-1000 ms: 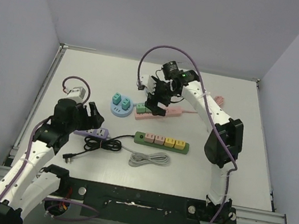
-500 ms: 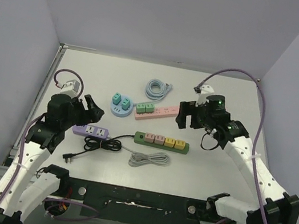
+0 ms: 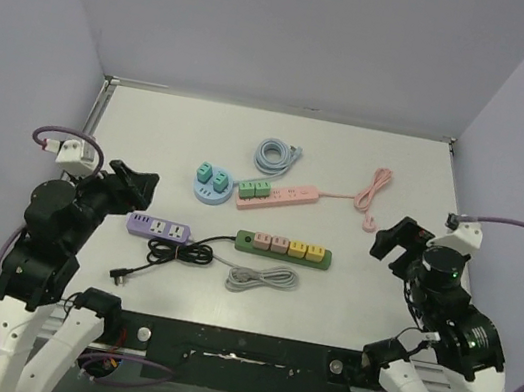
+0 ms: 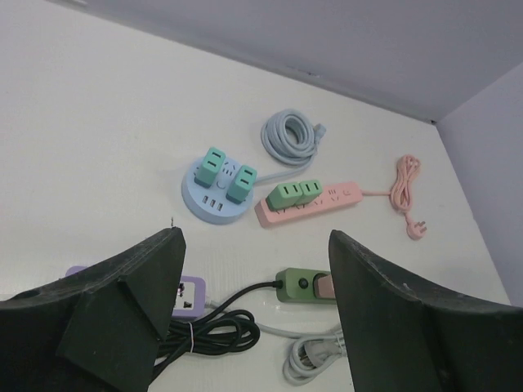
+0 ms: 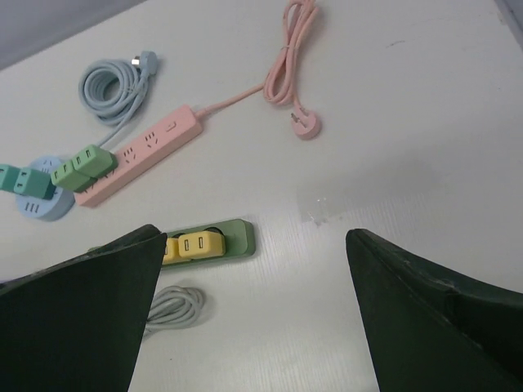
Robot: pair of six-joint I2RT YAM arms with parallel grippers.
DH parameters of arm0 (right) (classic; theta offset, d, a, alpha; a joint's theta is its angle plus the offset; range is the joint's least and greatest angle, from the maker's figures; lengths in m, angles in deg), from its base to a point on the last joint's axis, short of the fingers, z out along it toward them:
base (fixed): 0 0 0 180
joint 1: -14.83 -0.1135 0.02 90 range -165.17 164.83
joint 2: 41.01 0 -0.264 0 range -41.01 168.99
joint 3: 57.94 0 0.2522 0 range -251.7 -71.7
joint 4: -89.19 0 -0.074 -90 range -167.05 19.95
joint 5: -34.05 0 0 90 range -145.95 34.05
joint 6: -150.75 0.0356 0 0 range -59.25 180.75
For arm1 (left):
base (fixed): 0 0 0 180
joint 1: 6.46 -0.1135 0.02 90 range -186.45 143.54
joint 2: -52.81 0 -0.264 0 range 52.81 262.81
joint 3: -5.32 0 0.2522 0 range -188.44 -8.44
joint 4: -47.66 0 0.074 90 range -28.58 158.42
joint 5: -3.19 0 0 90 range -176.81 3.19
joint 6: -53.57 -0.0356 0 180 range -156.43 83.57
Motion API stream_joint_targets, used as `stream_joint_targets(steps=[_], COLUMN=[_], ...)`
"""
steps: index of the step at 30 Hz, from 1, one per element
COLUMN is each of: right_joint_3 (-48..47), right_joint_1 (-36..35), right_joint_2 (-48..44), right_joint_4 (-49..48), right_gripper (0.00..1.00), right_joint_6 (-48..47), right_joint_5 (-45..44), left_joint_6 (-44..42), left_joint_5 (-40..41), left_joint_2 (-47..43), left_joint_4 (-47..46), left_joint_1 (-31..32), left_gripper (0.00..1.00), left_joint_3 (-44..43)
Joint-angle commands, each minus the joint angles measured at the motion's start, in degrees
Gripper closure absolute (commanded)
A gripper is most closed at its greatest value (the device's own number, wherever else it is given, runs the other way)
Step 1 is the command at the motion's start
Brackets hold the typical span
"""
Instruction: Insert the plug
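Black plug [image 3: 122, 275] lies on the table, on the base side of the left claw [image 3: 132, 183] in the overhead view. The left wrist view misses it and shows only its coiled cord [image 4: 214, 333], partly behind a finger [image 4: 122, 310]. Both claws gape, empty. The right claw [image 3: 398, 242] is well apart from the plug.

Table [image 3: 407, 181]: matt white, smooth, faint sheen.
Pink strip [image 3: 287, 196], at 12 o'clock of green strip [image 3: 283, 248], and purple strip [image 3: 159, 229], at its 9 o'clock: smooth pastel plastic, satin finish.
Round blue hub [image 3: 210, 190]: same plastic.
Grey cord [image 3: 263, 278] at 6 o'clock and black cord [image 3: 181, 252]: smooth rubbery sheath.
Left gripper [image 4: 253, 241] fingers [image 4: 114, 310]: matt black plastic, finely grainy.
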Motion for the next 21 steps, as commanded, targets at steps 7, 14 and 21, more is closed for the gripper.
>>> stream_joint_targets(steps=[7,14,21], right_joint_3=[-7.93,-10.55,-10.12], right_joint_1=[0.22,0.24,0.24], right_joint_2=[-10.71,-12.62,-11.37], right_joint_4=[11.00,12.26,11.87], right_gripper=[0.02,0.02,0.02], right_joint_6=[9.69,9.34,9.16], right_joint_5=[-11.81,-13.45,-13.22], left_joint_6=[-3.75,-3.16,-1.99], left_joint_5=[9.01,9.07,9.60], left_joint_2=[-3.72,-5.87,-6.98], left_joint_4=[9.18,9.68,8.92], left_joint_1=[-0.09,0.00,-0.08], left_gripper=[0.28,0.28,0.28], left_joint_3=[-10.50,-10.51,-9.46])
